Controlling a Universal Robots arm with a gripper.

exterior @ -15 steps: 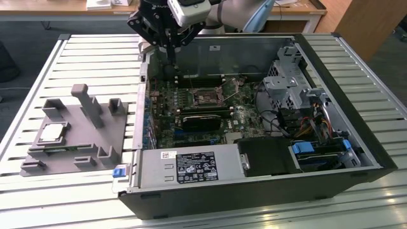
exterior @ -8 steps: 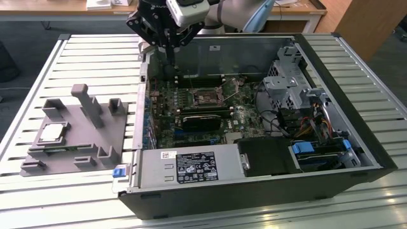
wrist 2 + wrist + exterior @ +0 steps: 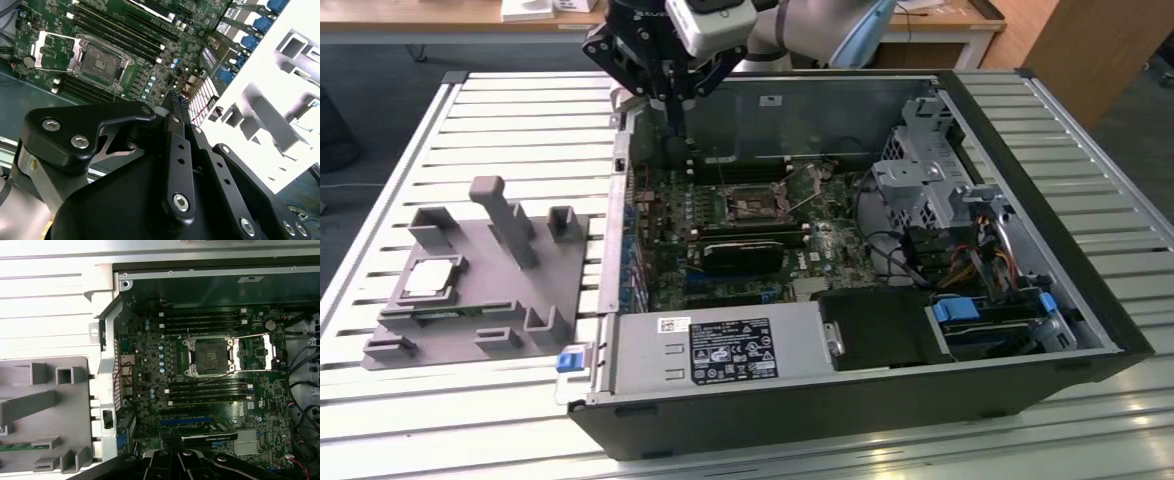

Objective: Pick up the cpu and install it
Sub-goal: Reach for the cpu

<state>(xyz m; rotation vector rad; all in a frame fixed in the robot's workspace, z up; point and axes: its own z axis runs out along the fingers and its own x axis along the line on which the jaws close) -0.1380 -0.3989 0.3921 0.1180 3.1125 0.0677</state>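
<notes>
Looking like a robotics lab or test bench set up in an office-type room. A slatted metal table is filling the middle of the exterior view. It is carrying an opened computer case with its motherboard lying exposed. At nine o'clock a grey moulded tray of upright posts is holding the cpu. At twelve o'clock a pale robot arm is hanging its black gripper, fingertips pressed together, over the case. Behind, from eleven to one o'clock, wooden desks are standing on a dark grey floor. A wooden panel is rising at two o'clock.
</notes>
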